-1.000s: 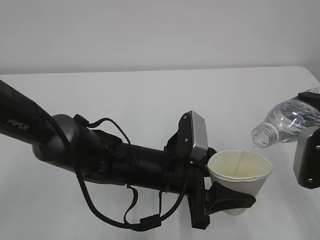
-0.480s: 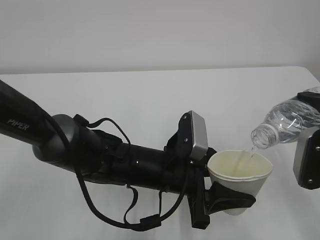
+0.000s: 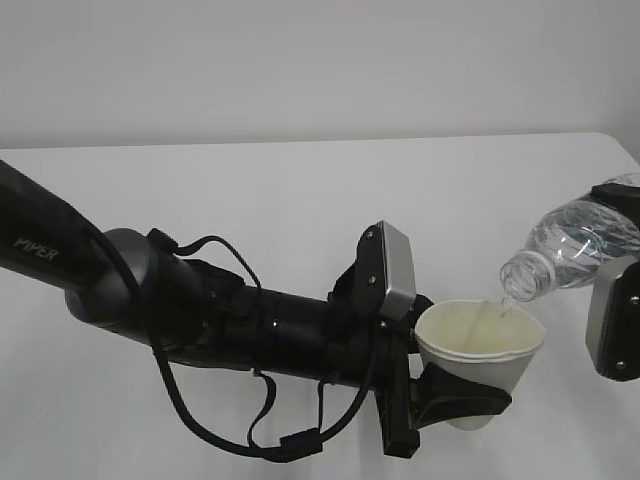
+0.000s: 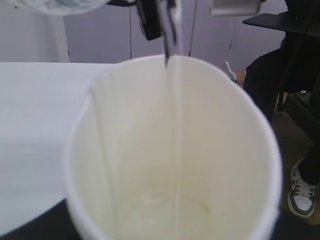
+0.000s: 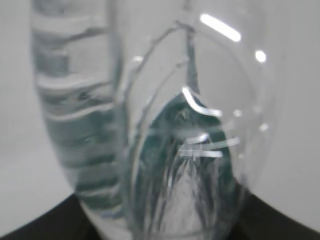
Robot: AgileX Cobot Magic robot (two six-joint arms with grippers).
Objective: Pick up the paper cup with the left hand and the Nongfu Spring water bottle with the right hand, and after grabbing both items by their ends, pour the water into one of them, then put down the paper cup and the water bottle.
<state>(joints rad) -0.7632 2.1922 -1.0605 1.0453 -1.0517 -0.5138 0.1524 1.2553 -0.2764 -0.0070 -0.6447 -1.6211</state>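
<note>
The white paper cup (image 3: 482,348) is held upright above the table, my left gripper (image 3: 462,402) shut on its lower end. The Nongfu Spring water bottle (image 3: 578,243) is tipped, neck down to the left, its mouth just above the cup's right rim. My right gripper (image 3: 615,255) is shut on the bottle's base end at the frame's right edge. A thin stream of water (image 3: 500,306) runs into the cup. The left wrist view looks into the cup (image 4: 125,150), where the stream (image 4: 176,125) falls to a shallow pool (image 4: 165,216). The ribbed bottle (image 5: 165,125) fills the right wrist view.
My left arm (image 3: 180,300), with its looping cables, lies across the lower left of the white table (image 3: 300,190). The table's right edge is near the bottle. Beyond the table, a dark seat and a shoe (image 4: 300,197) show in the left wrist view.
Barely anything differs. The bottle stays tipped over the cup, the stream keeps running, and both arms hold their places.
</note>
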